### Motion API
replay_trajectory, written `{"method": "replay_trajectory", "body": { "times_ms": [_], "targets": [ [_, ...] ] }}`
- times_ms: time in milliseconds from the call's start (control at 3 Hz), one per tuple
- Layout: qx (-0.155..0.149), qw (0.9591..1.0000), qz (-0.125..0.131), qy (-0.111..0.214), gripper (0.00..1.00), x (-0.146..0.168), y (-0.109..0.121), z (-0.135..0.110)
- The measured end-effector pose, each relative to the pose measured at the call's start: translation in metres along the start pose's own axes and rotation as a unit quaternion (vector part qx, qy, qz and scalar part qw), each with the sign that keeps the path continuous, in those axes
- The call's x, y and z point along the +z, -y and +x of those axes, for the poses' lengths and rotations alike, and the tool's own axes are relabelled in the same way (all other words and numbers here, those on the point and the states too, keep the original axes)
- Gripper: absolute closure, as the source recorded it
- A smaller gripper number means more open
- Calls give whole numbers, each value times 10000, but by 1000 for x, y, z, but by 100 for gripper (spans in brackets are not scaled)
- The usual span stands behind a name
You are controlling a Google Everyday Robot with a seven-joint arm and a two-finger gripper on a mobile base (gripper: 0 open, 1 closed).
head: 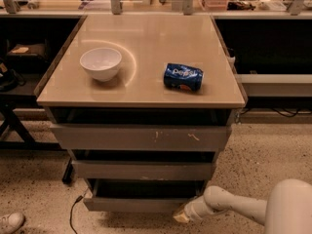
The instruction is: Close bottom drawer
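Note:
The bottom drawer [131, 204] is the lowest and narrowest of three grey-brown drawers under the beige table. It stands pulled out a little, with a dark gap above its plain low front panel. My gripper [182, 215] is at the end of the white arm coming in from the lower right. It sits at the right end of the bottom drawer's front panel, touching or almost touching it.
A white bowl [101, 63] and a blue Pepsi can [183, 77] on its side rest on the table top [141, 89]. The top drawer [141, 138] and middle drawer [141, 169] also stick out slightly. A black cable [73, 213] and a shoe [9, 222] lie on the speckled floor at lower left.

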State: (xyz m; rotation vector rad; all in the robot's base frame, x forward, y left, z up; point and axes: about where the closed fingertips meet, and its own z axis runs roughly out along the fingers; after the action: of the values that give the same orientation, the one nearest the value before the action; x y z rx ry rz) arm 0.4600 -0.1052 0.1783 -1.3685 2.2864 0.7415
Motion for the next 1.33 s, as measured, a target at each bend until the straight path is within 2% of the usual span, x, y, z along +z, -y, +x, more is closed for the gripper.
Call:
{"method": "replay_trajectory", "body": {
  "times_ms": [667, 1000, 1333],
  "targets": [
    [0, 10000, -1, 0, 8, 0, 0, 0],
    [0, 10000, -5, 0, 0, 0, 0, 0],
    [0, 10000, -5, 0, 0, 0, 0, 0]
  ]
}}
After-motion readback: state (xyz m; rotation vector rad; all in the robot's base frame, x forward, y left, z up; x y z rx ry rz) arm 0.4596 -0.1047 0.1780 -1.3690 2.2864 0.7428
